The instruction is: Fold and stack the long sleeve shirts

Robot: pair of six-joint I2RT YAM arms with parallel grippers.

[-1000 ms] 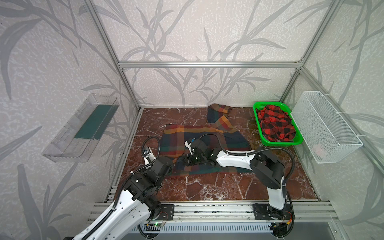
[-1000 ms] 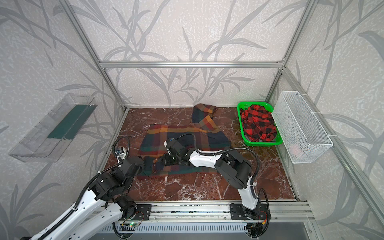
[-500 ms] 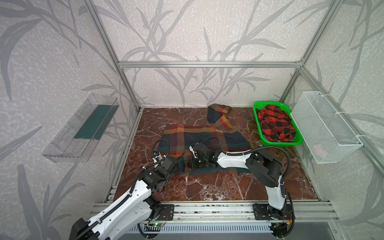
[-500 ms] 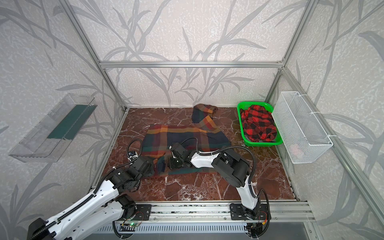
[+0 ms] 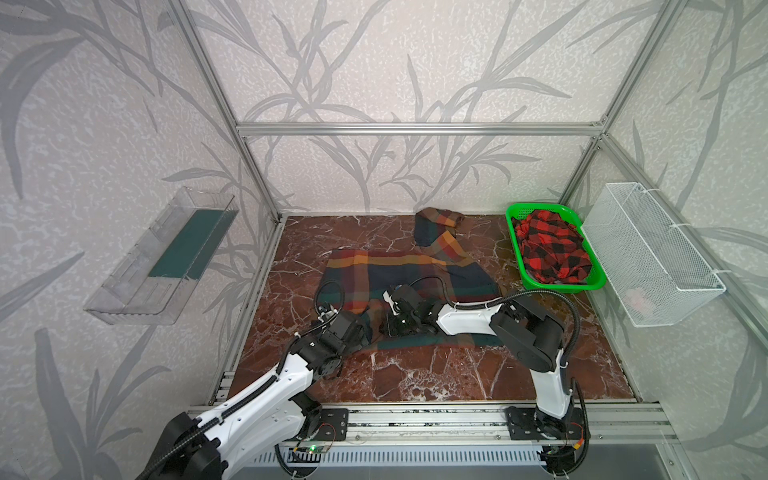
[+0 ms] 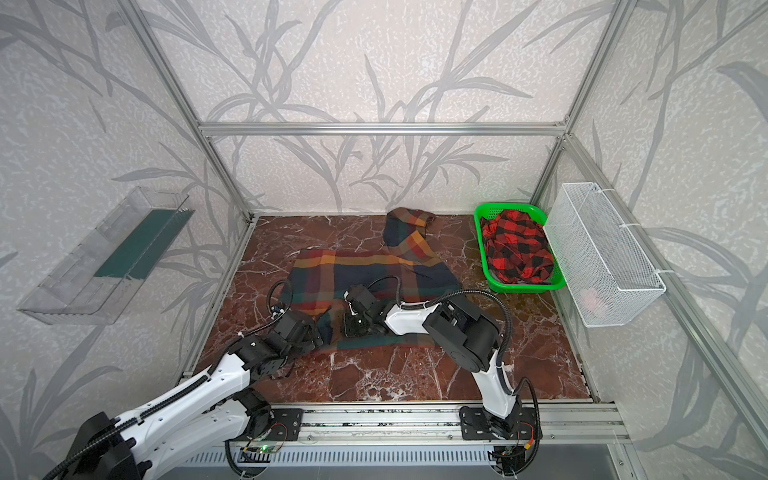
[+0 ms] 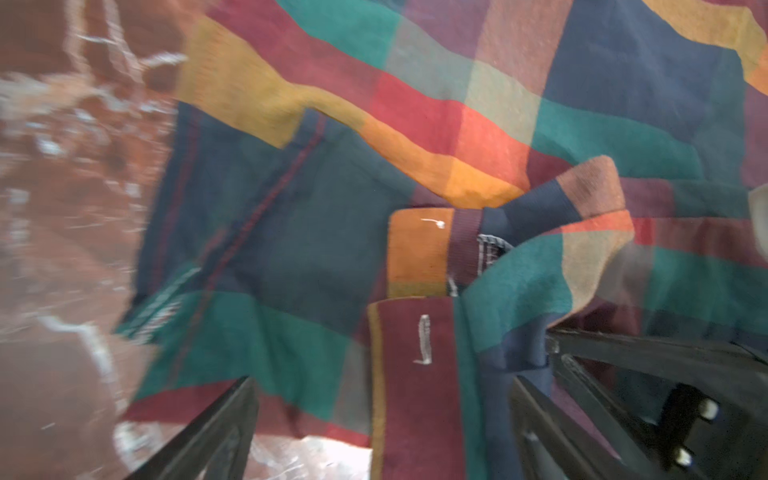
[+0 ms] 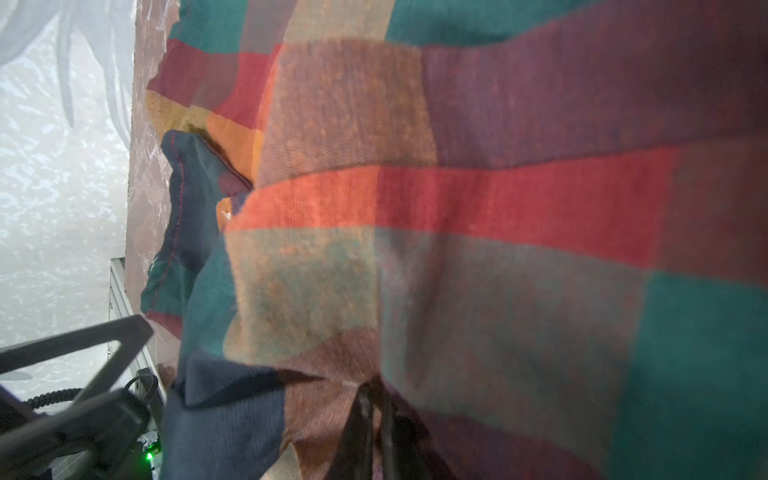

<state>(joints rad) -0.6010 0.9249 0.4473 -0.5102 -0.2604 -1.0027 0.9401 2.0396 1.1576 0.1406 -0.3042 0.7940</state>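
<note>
The red-brown marble bench (image 5: pixel 415 374) carries the block-plaid shirt in navy, orange, green and red (image 5: pixel 415 270), spread mid-bench with one sleeve trailing to the far side. The red-and-black check shirt (image 5: pixel 552 249) lies crumpled in the green plastic basket (image 5: pixel 557 286) at far right, unfolded. Within the last second the right gripper (image 8: pixel 374 399) has pinched together on a raised fold near the near hem. The left gripper (image 7: pixel 382 380), jaws wide apart, has swung in at the near-left edge. A two-handed fold looks ready, though bunched cloth lies between the two grippers.
</note>
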